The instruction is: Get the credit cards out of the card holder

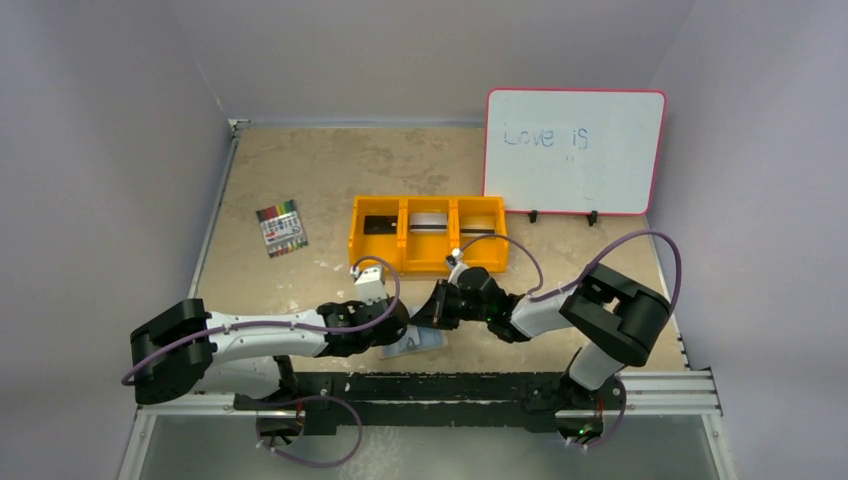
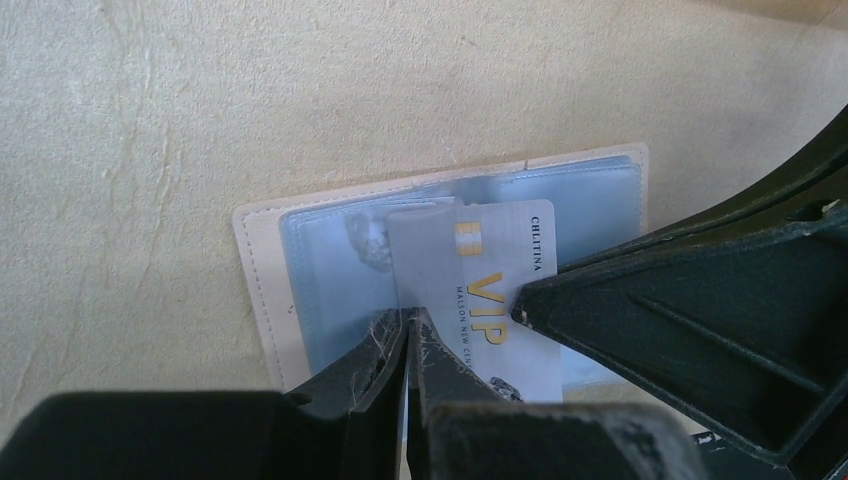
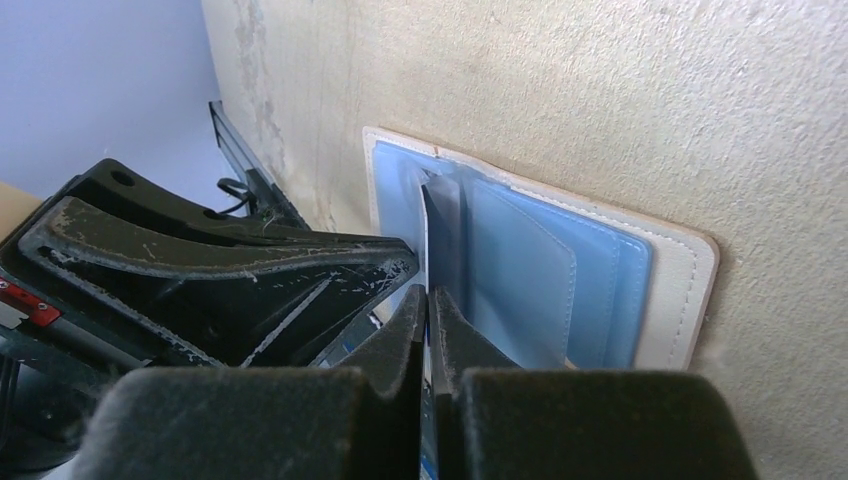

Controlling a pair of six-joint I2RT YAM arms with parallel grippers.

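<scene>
On the near side of the orange 3-compartment tray (image 1: 420, 264), toward the arm bases, the card holder (image 2: 310, 270) lies open on the bench (image 1: 300, 170), blue panels up. The right tool (image 3: 430, 305) is pinched tight on a grey VIP card (image 2: 480, 290) drawn partly out of the holder. The left tool (image 2: 405, 335) has its jaws pressed together at that card's edge, and I cannot tell what they hold. A marker pack (image 1: 281, 229) lies left of the tray and a whiteboard (image 1: 575, 150) stands behind its right end.

Light-blue card holder (image 2: 320, 280); grey card (image 2: 445, 285) (gold lettering).
</scene>
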